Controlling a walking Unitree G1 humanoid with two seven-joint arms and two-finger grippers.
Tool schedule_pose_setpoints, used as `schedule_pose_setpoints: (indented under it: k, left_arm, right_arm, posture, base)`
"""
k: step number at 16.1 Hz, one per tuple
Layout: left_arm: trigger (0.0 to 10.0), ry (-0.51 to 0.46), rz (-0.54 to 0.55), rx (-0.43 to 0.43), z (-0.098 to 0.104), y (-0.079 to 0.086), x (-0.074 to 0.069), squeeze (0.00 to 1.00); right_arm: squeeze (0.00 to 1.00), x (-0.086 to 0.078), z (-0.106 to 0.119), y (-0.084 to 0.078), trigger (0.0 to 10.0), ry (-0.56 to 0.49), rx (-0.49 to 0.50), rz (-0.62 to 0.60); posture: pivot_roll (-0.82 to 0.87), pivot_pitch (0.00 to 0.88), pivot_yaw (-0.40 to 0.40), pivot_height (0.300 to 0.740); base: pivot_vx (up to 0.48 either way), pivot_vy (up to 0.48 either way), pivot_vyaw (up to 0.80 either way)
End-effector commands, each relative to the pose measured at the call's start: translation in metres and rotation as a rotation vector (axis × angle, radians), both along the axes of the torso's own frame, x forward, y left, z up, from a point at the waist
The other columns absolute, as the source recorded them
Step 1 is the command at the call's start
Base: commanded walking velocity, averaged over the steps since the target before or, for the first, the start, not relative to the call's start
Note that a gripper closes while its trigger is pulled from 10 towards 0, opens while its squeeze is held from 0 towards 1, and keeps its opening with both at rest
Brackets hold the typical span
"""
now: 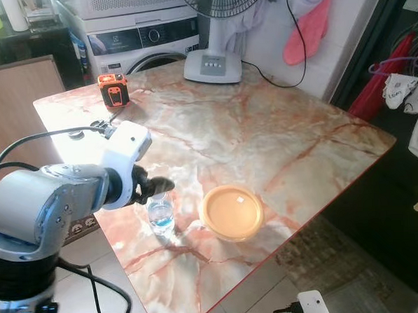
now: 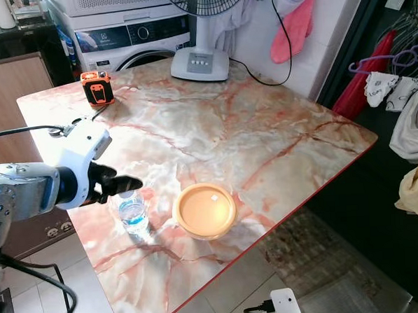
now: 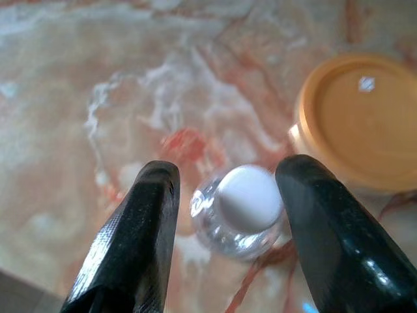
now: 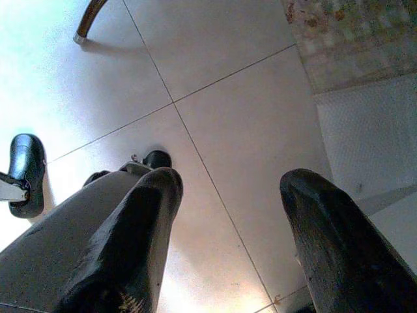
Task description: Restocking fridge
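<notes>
- Head views: the left gripper hovers over a small water bottle standing upright on the marble surface; a lidded orange container sits just beside the bottle.
- Left wrist view: jaws apart, the bottle's white cap between them, not clamped.
- Right wrist view: the right gripper hangs above the tiled floor, jaws apart, holding nothing.

The table has a glossy marble-patterned top veined in pink and rust, with a thin red edge. Near its front edge a small clear water bottle with a white cap stands upright, just beside a round container with an orange lid. At the far side sit an orange-and-black device and the white base of a standing fan.
</notes>
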State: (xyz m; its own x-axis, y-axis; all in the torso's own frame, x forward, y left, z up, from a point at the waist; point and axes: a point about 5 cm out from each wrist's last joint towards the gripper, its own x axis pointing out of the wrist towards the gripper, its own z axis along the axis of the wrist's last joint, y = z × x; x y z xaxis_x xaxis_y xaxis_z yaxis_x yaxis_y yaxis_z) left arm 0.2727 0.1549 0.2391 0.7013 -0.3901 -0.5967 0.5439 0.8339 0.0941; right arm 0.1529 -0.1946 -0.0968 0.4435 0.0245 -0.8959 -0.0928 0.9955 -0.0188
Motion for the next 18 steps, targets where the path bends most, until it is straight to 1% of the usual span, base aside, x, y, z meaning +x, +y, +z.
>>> schedule_pose_setpoints:
  k: [1,3,4,9,12,16,18]
  left_arm:
    - [10.0,0.016,-0.066,0.001,0.004,-0.007,-0.001,0.00]
    - [10.0,0.045,-0.098,0.013,0.001,-0.008,-0.003,0.00]
    - [10.0,0.051,-0.111,0.038,0.001,-0.007,-0.004,0.00]
    - [10.0,0.040,-0.145,0.073,0.002,-0.005,0.000,0.00]
    - [10.0,0.036,-0.139,0.066,0.002,-0.005,0.004,0.00]
    - [10.0,0.038,-0.160,0.066,-0.005,-0.008,0.007,0.00]
    - [10.0,0.039,-0.175,0.058,-0.004,-0.011,0.007,0.00]
  right_arm:
    - [0.00,-0.001,0.000,-0.002,10.0,0.007,-0.006,0.002]
    - [0.00,-0.001,0.000,-0.001,10.0,0.008,-0.006,0.003]
    - [0.00,-0.002,-0.001,-0.001,10.0,0.008,-0.007,0.005]
    - [0.00,-0.002,-0.001,-0.001,10.0,0.009,-0.007,0.011]
    - [0.00,-0.002,-0.001,-0.001,10.0,0.010,-0.009,0.012]
    - [0.00,-0.003,-0.001,-0.002,10.0,0.012,-0.011,0.016]
    - [0.00,-0.003,-0.001,-0.002,10.0,0.012,-0.012,0.014]
  posture:
    - [0.08,0.000,-0.092,0.740]
    - [0.07,0.000,-0.087,0.740]
    - [0.07,0.000,-0.085,0.740]
    - [0.07,0.000,-0.084,0.740]
    - [0.07,0.000,-0.084,0.740]
    - [0.06,0.000,-0.083,0.740]
    - [0.06,0.000,-0.083,0.740]
  base:
    - [0.000,0.000,0.00]
    - [0.000,0.000,0.00]
    - [0.000,0.000,0.00]
    - [0.000,0.000,0.00]
    - [0.000,0.000,0.00]
    - [0.000,0.000,0.00]
    - [0.000,0.000,0.00]
